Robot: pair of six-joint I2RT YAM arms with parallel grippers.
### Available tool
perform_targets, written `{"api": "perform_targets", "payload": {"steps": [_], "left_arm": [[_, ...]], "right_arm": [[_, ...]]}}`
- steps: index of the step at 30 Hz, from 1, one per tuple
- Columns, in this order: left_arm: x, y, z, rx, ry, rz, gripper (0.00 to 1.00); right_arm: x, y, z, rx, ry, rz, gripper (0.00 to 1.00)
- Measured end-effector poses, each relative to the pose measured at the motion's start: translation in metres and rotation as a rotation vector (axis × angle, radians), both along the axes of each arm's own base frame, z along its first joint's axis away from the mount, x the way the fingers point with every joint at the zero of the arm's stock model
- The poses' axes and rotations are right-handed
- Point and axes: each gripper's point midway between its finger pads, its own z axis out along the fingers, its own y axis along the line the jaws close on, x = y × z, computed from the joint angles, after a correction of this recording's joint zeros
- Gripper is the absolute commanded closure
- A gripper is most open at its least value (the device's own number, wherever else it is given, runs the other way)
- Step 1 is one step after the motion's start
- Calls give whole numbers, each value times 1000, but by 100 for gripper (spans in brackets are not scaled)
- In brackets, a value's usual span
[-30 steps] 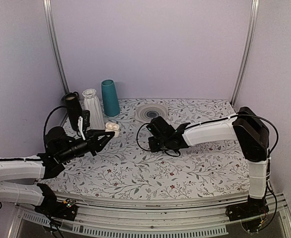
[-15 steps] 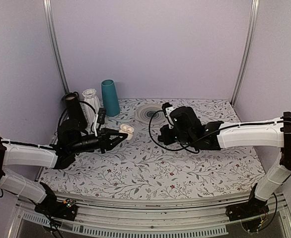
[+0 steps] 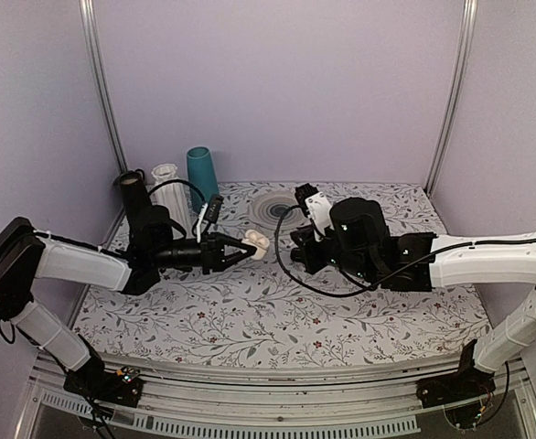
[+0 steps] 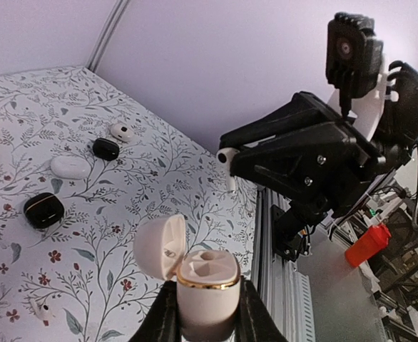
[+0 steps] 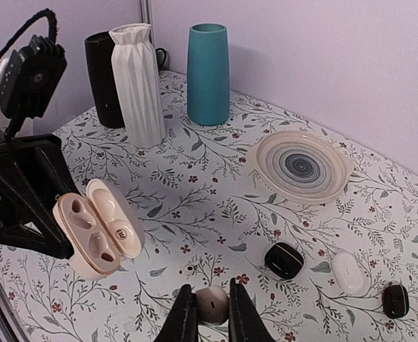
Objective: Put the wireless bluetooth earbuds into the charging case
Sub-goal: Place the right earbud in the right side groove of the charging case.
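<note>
My left gripper (image 4: 205, 308) has the charging case (image 3: 254, 243) up off the table, clamped by its lower half. The lid is swung open and the cream wells face my other arm. A thin gold band rings the rim of the base, and inside the lid there is a small dark mark, too small for me to read. My right gripper (image 5: 211, 312) sits just to the right of the case and apart from it. It is pinched tight on one earbud (image 5: 211, 302), with its tips pointing toward the open case. Below, on the flowered table (image 3: 250, 320), a black case (image 5: 284, 260) and a white case (image 5: 348, 272) lie close together, with a striped dish (image 5: 302, 165) beyond them. At the far left corner a teal vase (image 5: 207, 75), a white ribbed vase (image 5: 139, 82) and a black vase (image 5: 103, 78) stand in a row.
</note>
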Motion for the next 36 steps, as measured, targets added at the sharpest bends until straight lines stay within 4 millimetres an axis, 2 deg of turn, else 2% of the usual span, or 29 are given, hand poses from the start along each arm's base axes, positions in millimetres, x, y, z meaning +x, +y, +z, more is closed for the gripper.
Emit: {"api": "perform_targets", "payload": {"steps": [4, 10, 18, 36], "left_arm": [[-3, -5, -3, -4, 29, -41, 100], [-5, -11, 5, -22, 29, -92, 100], [-9, -19, 7, -29, 36, -134, 100], [-19, -29, 14, -37, 29, -187, 100]], "right_arm": [[-8, 6, 5, -18, -41, 18, 88], [-14, 10, 9, -53, -91, 26, 88], [-20, 19, 5, -112, -134, 52, 87], [-24, 29, 14, -124, -189, 65, 87]]}}
